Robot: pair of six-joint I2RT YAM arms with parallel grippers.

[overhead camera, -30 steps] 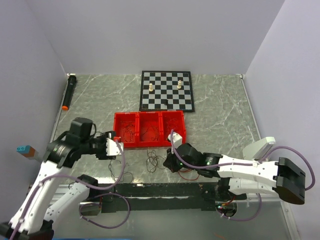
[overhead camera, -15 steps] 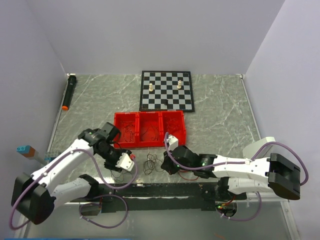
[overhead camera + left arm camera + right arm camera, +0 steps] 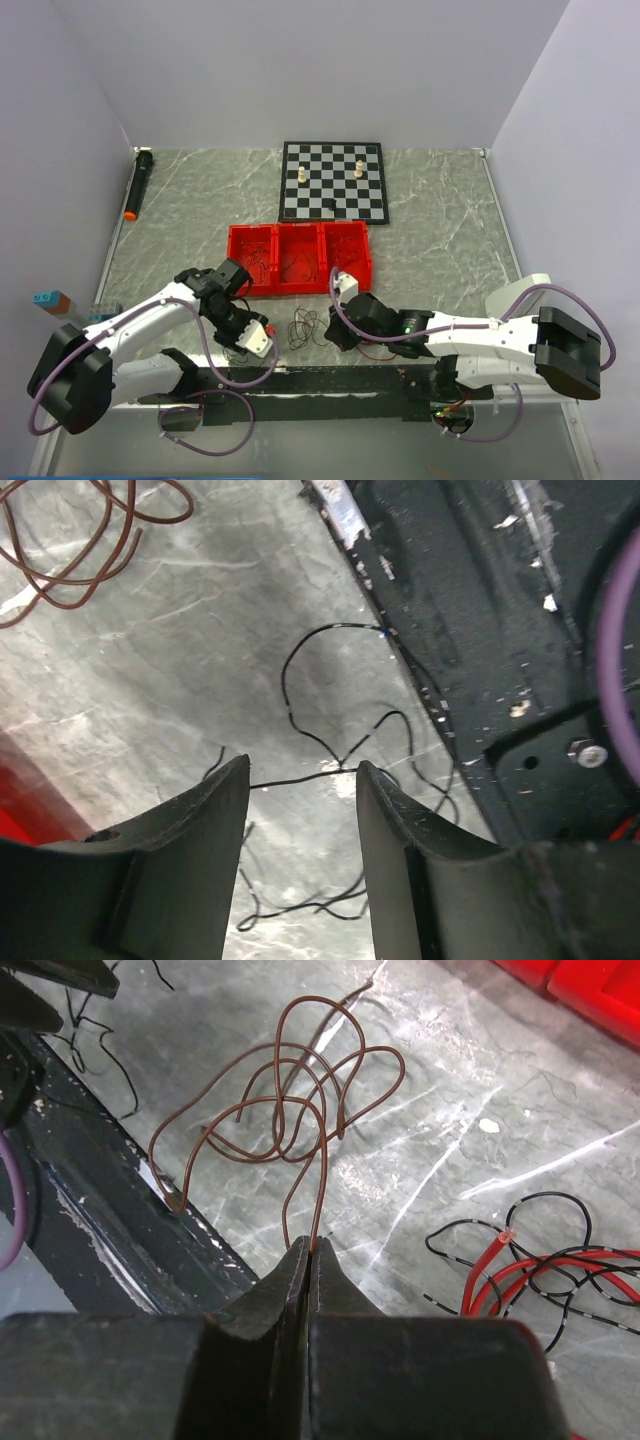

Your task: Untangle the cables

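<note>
Cables [image 3: 303, 328] sprawl on your table at 6 o'clock from the red tray [image 3: 300, 227]. Your left arm has swung down from its raised pose. Its left gripper [image 3: 302, 770] now hovers half-parted over a thin black wire [image 3: 284, 680]. Your right gripper [image 3: 308, 1245], barely moved, stays pinched tight on a brown wire [image 3: 322, 1180].

Top camera: high behind the arm bases, looking down on the whole grey marbled tabletop [image 3: 440, 230]. Left wrist camera: very near the surface, looking past the left gripper [image 3: 300, 780]. Right wrist camera: equally close, past the right gripper [image 3: 308, 1250]. Both wrist views share the tangled brown wire loops [image 3: 290, 1100], upper left in the left's frame, centre in the right's.
</note>
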